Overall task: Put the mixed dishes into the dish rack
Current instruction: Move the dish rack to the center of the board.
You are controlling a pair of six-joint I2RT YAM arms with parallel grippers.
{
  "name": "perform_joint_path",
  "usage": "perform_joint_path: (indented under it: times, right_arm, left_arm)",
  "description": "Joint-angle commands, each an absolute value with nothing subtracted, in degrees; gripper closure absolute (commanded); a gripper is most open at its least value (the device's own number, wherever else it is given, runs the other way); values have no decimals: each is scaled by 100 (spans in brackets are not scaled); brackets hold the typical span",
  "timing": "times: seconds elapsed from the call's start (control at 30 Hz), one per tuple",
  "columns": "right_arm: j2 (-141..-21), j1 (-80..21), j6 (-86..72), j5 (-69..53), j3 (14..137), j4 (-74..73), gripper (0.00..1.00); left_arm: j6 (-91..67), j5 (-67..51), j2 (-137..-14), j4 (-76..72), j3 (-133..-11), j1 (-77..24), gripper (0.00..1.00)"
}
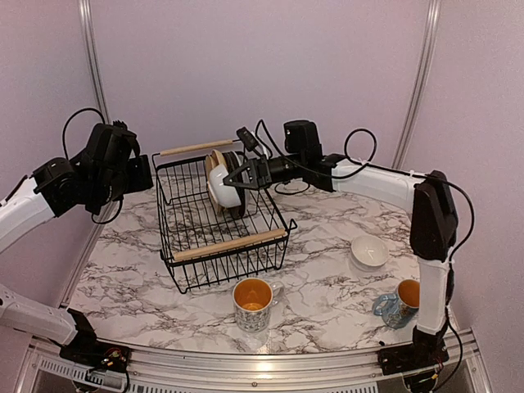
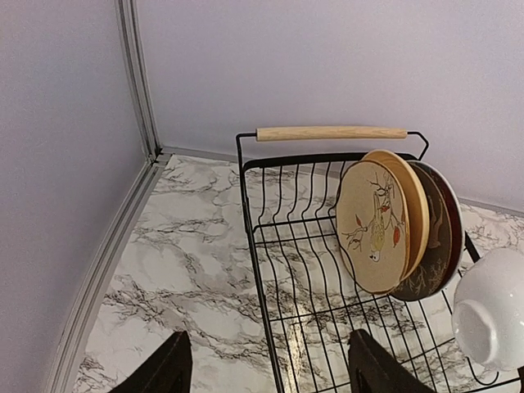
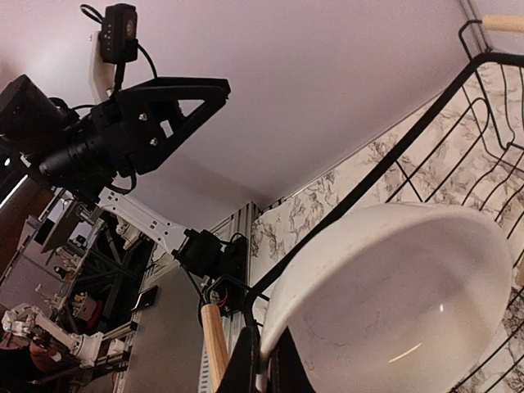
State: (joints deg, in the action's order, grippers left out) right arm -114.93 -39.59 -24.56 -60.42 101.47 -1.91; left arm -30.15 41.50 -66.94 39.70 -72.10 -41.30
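Two grippers flank a wire rack (image 1: 233,266) on a marble table (image 1: 327,286). The right gripper (image 3: 264,360) is clamped on the rim of a white bowl (image 3: 393,303), held over the rack just beside four upright plates (image 2: 377,225). The left gripper (image 2: 266,372) hangs wide open and empty at the rack's left. A second bowl (image 1: 370,250) sits right of the rack. A mug (image 1: 253,303) and a second mug (image 1: 399,301) stand near the front edge.

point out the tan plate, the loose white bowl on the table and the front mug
tan plate (image 2: 372,225), left wrist view, on its painted face
loose white bowl (image 1: 370,251), top view, on its inside
front mug (image 1: 253,299), top view, on its orange inside
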Motion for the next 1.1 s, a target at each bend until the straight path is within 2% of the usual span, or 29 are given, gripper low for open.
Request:
perform_joint_path:
  times: [0.0,0.37,0.8,1.07]
  right_arm:
    - [-11858,-4173,-3947,-6097,10399,1174,100]
    - [-13153,-4532,-5654,-5822,10932,2149,100]
    - [-13510,-4916,-5539,-4717,11268,1355,100]
    - [-13828,-5123,-6432,-4639,11039,2172,100]
  left_arm:
    - [-2803,4210,-6819,4109,-7358,-4040,32]
    - [-2869,4022,-6807,4148,-7070,-3712,32]
    - [-2917,3530,-6824,4096,-6935,-3445,32]
    - [-2913,3445,-6682,4153,-6950,-3445,32]
